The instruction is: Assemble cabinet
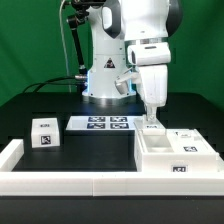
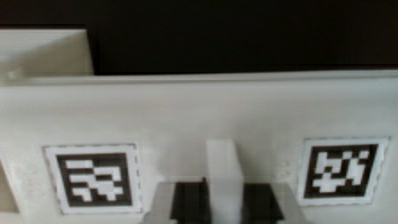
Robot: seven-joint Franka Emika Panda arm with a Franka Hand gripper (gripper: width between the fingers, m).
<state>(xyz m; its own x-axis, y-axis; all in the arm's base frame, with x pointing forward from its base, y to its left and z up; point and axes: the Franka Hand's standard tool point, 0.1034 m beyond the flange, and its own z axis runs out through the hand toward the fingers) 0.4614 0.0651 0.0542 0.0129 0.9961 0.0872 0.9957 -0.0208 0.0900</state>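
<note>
The cabinet's large white box (image 1: pixel 176 156) lies at the exterior view's right, with tags on its top and front. My gripper (image 1: pixel 150 118) reaches straight down onto the box's far left corner. In the wrist view the box (image 2: pixel 196 115) fills the lower two thirds of the picture, with a tag (image 2: pixel 91 180) on one side and another tag (image 2: pixel 342 170) on the other. A thin upright white rib (image 2: pixel 222 160) of the box stands between my two dark fingers (image 2: pixel 187 203), which press against it; my gripper (image 2: pixel 224 198) is shut on it. A small tagged white block (image 1: pixel 43 133) lies at the exterior view's left.
The marker board (image 1: pixel 104 123) lies on the black table in front of the robot base (image 1: pixel 100 85). Long plain white border rails (image 1: pixel 70 183) run along the front and the exterior view's left (image 1: pixel 10 153). A white panel edge (image 2: pixel 45 50) shows beyond the box.
</note>
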